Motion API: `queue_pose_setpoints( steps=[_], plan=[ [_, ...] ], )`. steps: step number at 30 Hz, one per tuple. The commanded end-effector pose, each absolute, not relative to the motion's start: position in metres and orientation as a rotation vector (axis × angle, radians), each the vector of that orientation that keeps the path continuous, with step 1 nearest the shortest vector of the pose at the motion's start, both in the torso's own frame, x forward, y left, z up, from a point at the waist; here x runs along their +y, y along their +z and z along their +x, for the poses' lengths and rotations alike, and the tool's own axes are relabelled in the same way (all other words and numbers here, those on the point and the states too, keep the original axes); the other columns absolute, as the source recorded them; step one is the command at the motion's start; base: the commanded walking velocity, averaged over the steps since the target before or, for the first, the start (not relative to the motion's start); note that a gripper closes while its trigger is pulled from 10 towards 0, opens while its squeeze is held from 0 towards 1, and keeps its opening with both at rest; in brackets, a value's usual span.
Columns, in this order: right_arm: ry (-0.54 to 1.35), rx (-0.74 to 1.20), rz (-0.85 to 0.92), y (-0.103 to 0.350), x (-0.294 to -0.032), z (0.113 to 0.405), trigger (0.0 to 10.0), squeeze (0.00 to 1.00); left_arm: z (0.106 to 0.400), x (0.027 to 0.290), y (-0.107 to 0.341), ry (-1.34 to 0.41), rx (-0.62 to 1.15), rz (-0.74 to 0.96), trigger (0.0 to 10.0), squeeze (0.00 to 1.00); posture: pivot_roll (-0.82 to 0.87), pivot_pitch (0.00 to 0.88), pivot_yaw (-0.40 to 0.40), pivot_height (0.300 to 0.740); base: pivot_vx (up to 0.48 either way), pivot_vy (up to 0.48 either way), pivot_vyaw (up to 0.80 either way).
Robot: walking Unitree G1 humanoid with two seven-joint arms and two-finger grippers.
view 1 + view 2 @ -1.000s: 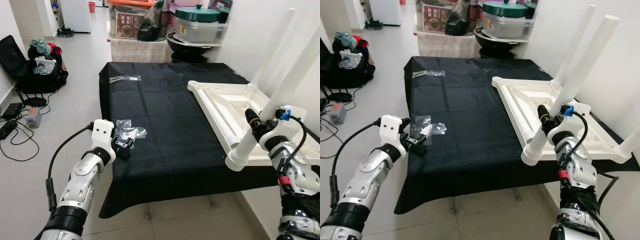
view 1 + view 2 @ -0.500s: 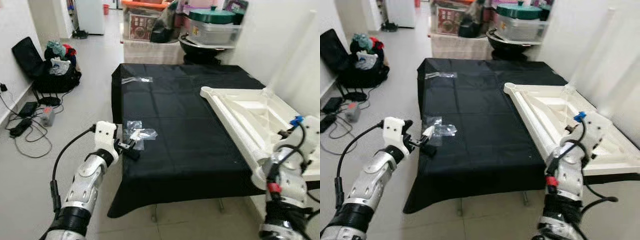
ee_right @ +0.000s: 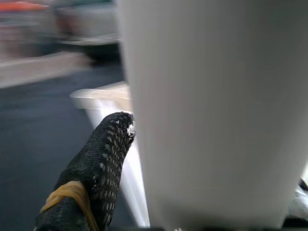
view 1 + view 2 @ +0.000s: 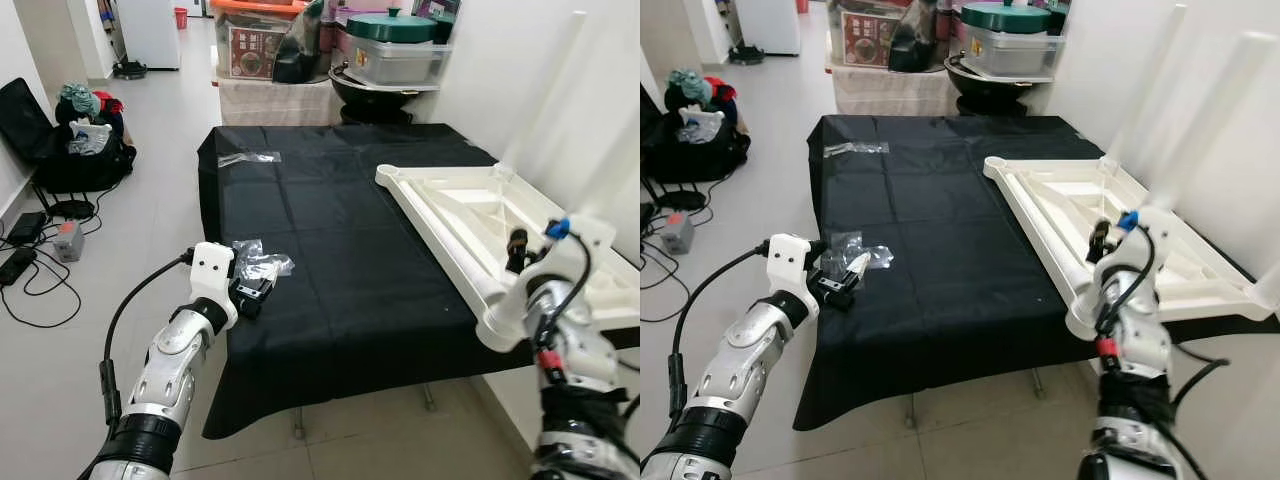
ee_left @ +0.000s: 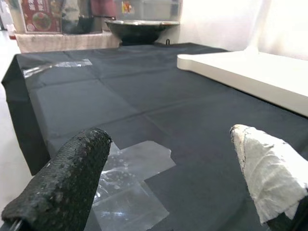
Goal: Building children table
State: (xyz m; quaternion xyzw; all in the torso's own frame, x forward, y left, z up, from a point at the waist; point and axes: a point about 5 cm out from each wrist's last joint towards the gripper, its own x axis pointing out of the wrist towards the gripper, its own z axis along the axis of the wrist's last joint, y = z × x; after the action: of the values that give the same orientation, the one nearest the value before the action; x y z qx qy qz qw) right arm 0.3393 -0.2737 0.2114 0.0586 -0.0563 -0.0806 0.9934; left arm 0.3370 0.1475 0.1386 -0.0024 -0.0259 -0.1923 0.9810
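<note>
While the head cameras look down across the black cloth-covered table (image 4: 340, 260), I see the white plastic children's table top (image 4: 470, 215) lying upside down along the right side of the frame, one corner reaching past the cloth's near edge. My right gripper (image 4: 517, 252) sits at lower right, closed around a long white table leg (image 4: 1200, 130) that rises blurred toward the upper right corner; a second white leg (image 4: 545, 90) stands beyond it against the wall. At lower left my left gripper (image 4: 250, 293) hovers at the table's near left edge, just beside a clear crumpled plastic bag (image 4: 262, 262). Another small clear bag (image 4: 250, 157) lies far back on the cloth. In the upper left of the frame a black bag stuffed with clothes (image 4: 85, 135) rests on the floor.

In the left wrist view, I have the fingers (image 5: 72, 183) spread wide with nothing between them, one black and one wrapped in white tape, the plastic bag flat on the cloth beneath and the white top beyond.

In the right wrist view, a black finger (image 3: 96, 168) presses against the white leg.
</note>
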Motion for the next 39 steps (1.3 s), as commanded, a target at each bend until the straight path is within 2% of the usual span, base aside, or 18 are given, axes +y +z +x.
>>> queue_pose_setpoints(
  steps=[1,2,3,9,13,15,19,20,24,25,29,30,31,32,35,36,38,39],
  plan=[
    [-0.012,-0.145,0.038,0.219,-0.268,0.339,10.0,0.00,0.337,0.143,0.141,-0.407,-0.068,0.003,10.0,0.00,-0.04,0.000,-0.098,0.740,0.000,0.000,0.00],
    [-0.066,-0.119,0.040,0.212,-0.274,0.339,0.0,0.00,0.335,0.144,0.138,-0.402,-0.062,0.001,10.0,0.00,-0.04,0.000,-0.096,0.740,0.000,0.000,0.00],
    [-0.066,-0.119,0.040,0.212,-0.274,0.339,0.0,0.00,0.335,0.144,0.138,-0.402,-0.062,0.001,10.0,0.00,-0.04,0.000,-0.096,0.740,0.000,0.000,0.00],
    [-0.662,0.121,0.058,0.169,-0.313,0.330,0.0,0.00,0.331,0.148,0.136,-0.393,-0.053,0.001,10.0,0.00,-0.03,0.000,-0.100,0.740,0.000,0.000,0.00],
    [-0.806,0.150,0.092,0.160,-0.318,0.322,0.0,0.00,0.331,0.148,0.135,-0.393,-0.052,0.002,10.0,0.00,-0.03,0.000,-0.100,0.740,0.000,0.000,0.00],
    [-0.941,0.170,0.099,0.153,-0.306,0.315,0.0,0.00,0.333,0.149,0.135,-0.388,-0.046,0.003,10.0,0.00,-0.05,0.000,-0.074,0.740,0.000,0.000,0.00],
    [-0.811,0.146,0.085,0.162,-0.256,0.330,0.0,0.00,0.335,0.139,0.140,-0.428,-0.058,0.009,10.0,0.00,-0.03,0.000,-0.076,0.740,0.000,0.000,0.00],
    [-0.695,0.132,0.098,0.163,-0.244,0.338,10.0,0.00,0.335,0.141,0.139,-0.423,-0.055,0.007,10.0,0.00,-0.03,0.000,-0.076,0.740,0.000,0.000,0.00],
    [-0.443,0.090,0.120,0.169,-0.221,0.351,10.0,0.00,0.336,0.144,0.137,-0.413,-0.047,0.011,10.0,0.00,-0.04,0.000,-0.076,0.740,0.000,0.000,0.00],
    [-0.370,0.031,0.115,0.176,-0.224,0.351,10.0,1.00,0.336,0.146,0.137,-0.407,-0.046,0.013,10.0,0.00,-0.04,0.000,-0.084,0.740,0.000,0.000,0.00],
    [-0.308,-0.021,0.101,0.186,-0.235,0.352,10.0,1.00,0.335,0.147,0.137,-0.402,-0.048,0.011,10.0,0.00,-0.04,0.000,-0.094,0.740,0.000,0.000,0.00],
    [-0.237,-0.047,0.064,0.194,-0.241,0.352,10.0,0.38,0.334,0.147,0.137,-0.398,-0.050,0.002,10.0,0.00,-0.04,0.000,-0.090,0.740,0.000,0.000,0.00],
    [-0.192,-0.056,0.039,0.198,-0.242,0.352,10.0,0.38,0.334,0.147,0.136,-0.396,-0.050,-0.004,10.0,0.00,-0.04,0.000,-0.083,0.740,0.000,0.000,0.00],
    [-0.111,-0.067,0.035,0.203,-0.243,0.351,10.0,0.00,0.333,0.145,0.135,-0.395,-0.047,-0.007,10.0,0.00,-0.05,0.000,-0.078,0.740,0.000,0.000,0.00],
    [-0.009,-0.116,-0.019,0.216,-0.249,0.344,10.0,0.00,0.332,0.139,0.136,-0.420,-0.051,0.000,10.0,0.00,-0.04,0.000,-0.087,0.740,0.000,0.000,0.00],
    [0.024,-0.137,-0.049,0.220,-0.253,0.342,5.0,0.00,0.332,0.141,0.137,-0.418,-0.051,0.001,10.0,0.00,-0.03,0.000,-0.086,0.740,0.000,0.000,0.00],
    [0.042,-0.149,-0.070,0.223,-0.255,0.341,5.0,0.00,0.333,0.143,0.137,-0.415,-0.051,0.002,10.0,0.00,-0.03,0.000,-0.086,0.740,0.000,0.000,0.00],
    [0.001,-0.139,-0.074,0.220,-0.261,0.343,0.0,0.00,0.334,0.146,0.137,-0.406,-0.048,0.007,10.0,0.00,-0.04,0.000,-0.080,0.740,0.000,0.000,0.00]
  ],
)
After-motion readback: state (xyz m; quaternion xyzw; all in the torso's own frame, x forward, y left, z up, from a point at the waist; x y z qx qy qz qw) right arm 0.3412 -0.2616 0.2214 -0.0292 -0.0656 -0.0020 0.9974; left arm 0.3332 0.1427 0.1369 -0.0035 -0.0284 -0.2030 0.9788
